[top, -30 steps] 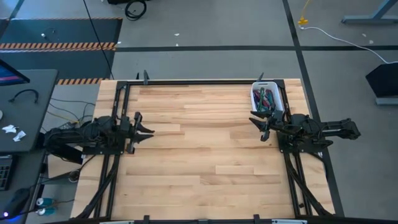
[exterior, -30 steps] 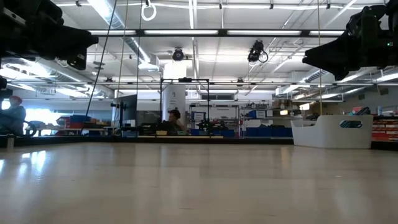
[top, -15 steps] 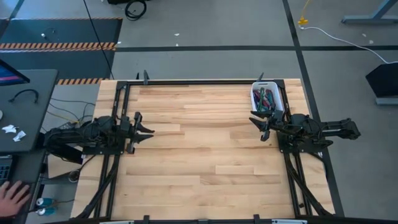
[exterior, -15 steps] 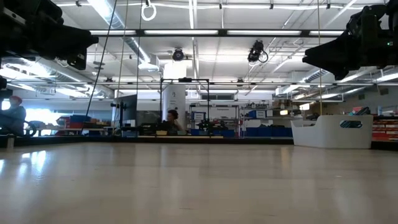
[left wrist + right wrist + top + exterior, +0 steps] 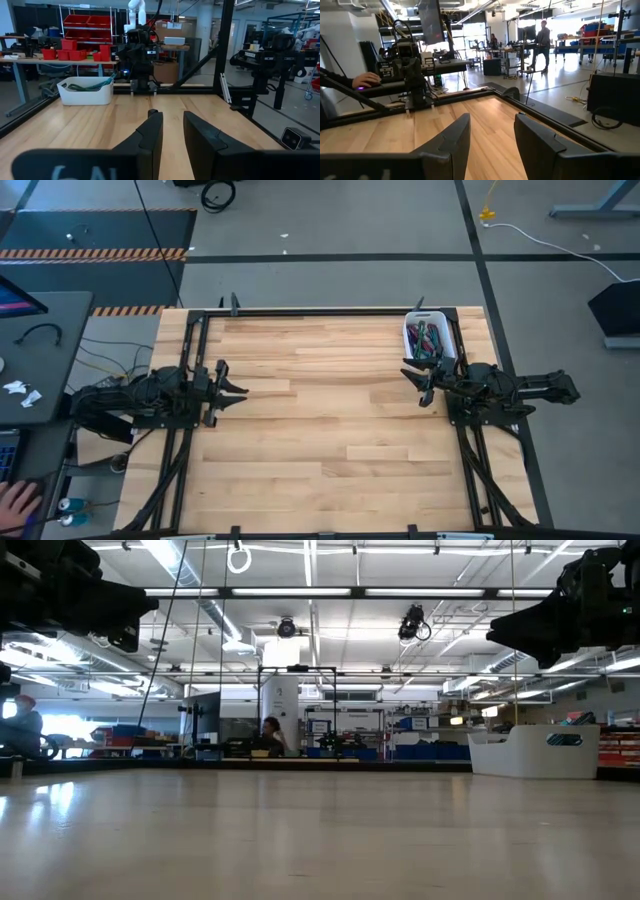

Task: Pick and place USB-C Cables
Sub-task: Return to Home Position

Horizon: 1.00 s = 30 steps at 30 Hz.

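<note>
The USB-C cables (image 5: 428,340) lie bundled in several colours in a white bin (image 5: 409,332) at the table's far right; the left wrist view shows the cables (image 5: 90,86) reaching just above the bin's rim (image 5: 85,95). My left gripper (image 5: 240,392) hovers level over the table's left side, open by a narrow gap (image 5: 172,127), with nothing between its fingers. My right gripper (image 5: 412,378) hovers level just on the near side of the bin, open (image 5: 492,127) and holding nothing.
The bare wooden tabletop (image 5: 330,420) spreads between the two arms, framed by black rails (image 5: 320,310). A desk with a person's hand (image 5: 14,502) stands left of the table. In the low view the bin (image 5: 535,752) stands at the far right.
Both arms have kept still. A person's hand has come into view on the desk to the left of the table.
</note>
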Each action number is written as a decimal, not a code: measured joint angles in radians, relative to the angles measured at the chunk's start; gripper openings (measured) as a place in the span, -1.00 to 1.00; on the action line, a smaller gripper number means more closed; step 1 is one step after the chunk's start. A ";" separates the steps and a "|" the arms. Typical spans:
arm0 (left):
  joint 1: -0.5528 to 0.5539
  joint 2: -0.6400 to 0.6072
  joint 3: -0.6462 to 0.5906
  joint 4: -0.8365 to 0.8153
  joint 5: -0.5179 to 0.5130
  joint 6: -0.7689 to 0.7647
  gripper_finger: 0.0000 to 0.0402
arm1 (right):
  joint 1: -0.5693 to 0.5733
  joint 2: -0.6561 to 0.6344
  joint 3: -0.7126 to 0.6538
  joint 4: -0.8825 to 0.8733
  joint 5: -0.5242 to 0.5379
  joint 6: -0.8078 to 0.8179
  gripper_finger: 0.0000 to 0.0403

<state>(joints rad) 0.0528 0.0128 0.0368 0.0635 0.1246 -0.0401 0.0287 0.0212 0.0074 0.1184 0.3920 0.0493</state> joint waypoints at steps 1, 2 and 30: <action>0.000 0.000 0.000 0.000 0.000 0.000 -0.58 | 0.000 0.000 0.000 0.000 0.000 0.000 -0.22; 0.000 0.000 0.000 0.000 0.000 0.001 -0.59 | 0.000 0.000 0.000 0.000 0.000 0.000 -0.22; 0.000 0.000 0.000 0.000 0.000 0.000 -0.58 | 0.000 0.000 0.000 0.000 0.000 0.000 -0.22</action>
<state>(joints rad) 0.0528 0.0128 0.0372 0.0633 0.1247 -0.0399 0.0285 0.0212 0.0071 0.1181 0.3916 0.0494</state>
